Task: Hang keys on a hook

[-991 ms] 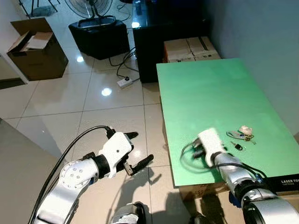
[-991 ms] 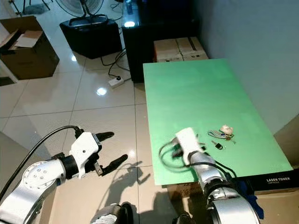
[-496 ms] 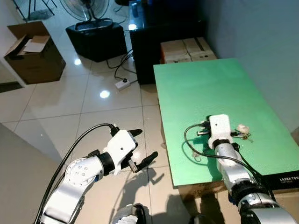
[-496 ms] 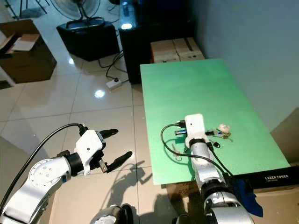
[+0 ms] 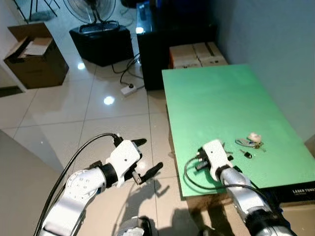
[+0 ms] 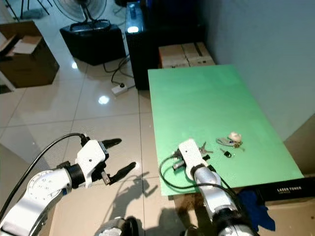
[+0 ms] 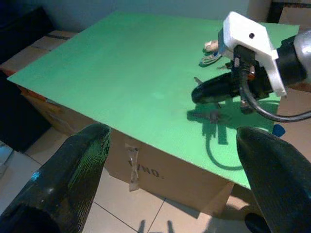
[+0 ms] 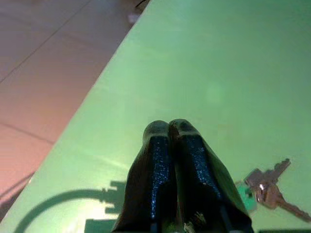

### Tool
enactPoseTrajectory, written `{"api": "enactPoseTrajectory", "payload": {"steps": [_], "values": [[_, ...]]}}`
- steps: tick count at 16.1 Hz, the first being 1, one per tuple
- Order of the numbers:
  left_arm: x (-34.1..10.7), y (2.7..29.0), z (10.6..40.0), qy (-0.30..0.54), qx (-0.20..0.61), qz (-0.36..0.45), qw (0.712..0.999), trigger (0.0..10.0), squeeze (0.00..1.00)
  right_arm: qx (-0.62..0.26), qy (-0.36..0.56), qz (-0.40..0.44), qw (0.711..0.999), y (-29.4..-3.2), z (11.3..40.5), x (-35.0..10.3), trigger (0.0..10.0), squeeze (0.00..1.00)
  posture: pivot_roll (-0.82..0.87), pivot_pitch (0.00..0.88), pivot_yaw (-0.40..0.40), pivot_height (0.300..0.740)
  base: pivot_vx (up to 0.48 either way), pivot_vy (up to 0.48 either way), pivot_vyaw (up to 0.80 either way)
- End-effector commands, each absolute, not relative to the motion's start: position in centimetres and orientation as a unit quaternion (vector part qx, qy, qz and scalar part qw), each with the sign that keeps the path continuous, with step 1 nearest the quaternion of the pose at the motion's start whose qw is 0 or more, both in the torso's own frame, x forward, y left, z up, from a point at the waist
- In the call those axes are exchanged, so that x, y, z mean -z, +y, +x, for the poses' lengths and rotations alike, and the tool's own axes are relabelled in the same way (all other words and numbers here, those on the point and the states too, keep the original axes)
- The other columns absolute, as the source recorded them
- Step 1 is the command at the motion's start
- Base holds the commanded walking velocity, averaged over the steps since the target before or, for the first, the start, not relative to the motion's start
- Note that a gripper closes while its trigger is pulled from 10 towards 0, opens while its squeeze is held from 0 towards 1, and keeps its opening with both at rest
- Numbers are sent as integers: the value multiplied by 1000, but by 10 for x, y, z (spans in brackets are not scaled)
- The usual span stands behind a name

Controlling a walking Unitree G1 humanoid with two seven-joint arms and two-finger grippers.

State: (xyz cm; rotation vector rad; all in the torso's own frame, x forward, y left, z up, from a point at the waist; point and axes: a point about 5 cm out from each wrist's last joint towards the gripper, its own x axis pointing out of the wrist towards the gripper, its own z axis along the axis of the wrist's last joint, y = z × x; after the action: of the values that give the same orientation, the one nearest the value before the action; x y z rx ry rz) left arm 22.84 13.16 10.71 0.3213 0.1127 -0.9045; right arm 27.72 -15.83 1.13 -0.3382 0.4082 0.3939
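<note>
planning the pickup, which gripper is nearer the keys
Right. The right gripper is over the green table beside the keys; the left gripper is over the floor.

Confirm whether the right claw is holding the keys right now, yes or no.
No: the right claw is shut empty, and the keys lie beside it on the green table.

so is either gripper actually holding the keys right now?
No, nothing is held. The right gripper has its fingers shut on nothing above the green table; the keys lie loose beside it. The left gripper is open over the floor.
</note>
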Motion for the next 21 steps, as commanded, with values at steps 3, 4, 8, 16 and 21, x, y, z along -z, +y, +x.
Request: {"api": "enactPoseTrajectory", "payload": {"steps": [3,4,8,16,21], "values": [[-107,134,234,54,425,157,890,10000,0,-232,267,-171,920,-144,264,-12,10000,1000,19,58,71,740,0,0,0],[-107,134,234,53,425,156,890,10000,0,-244,276,-180,912,-141,262,-13,10000,1000,19,58,71,740,0,0,0],[-105,132,233,64,441,139,884,10000,0,-267,338,-213,877,-144,254,-12,10000,1000,20,66,68,740,0,0,0],[-106,124,234,63,457,135,877,10000,0,-214,340,-257,879,-160,271,-16,10000,0,19,77,81,740,0,0,0],[-106,126,233,65,460,138,875,10000,0,-218,372,-242,869,-168,273,-6,10000,0,25,68,86,740,0,0,0]]}}
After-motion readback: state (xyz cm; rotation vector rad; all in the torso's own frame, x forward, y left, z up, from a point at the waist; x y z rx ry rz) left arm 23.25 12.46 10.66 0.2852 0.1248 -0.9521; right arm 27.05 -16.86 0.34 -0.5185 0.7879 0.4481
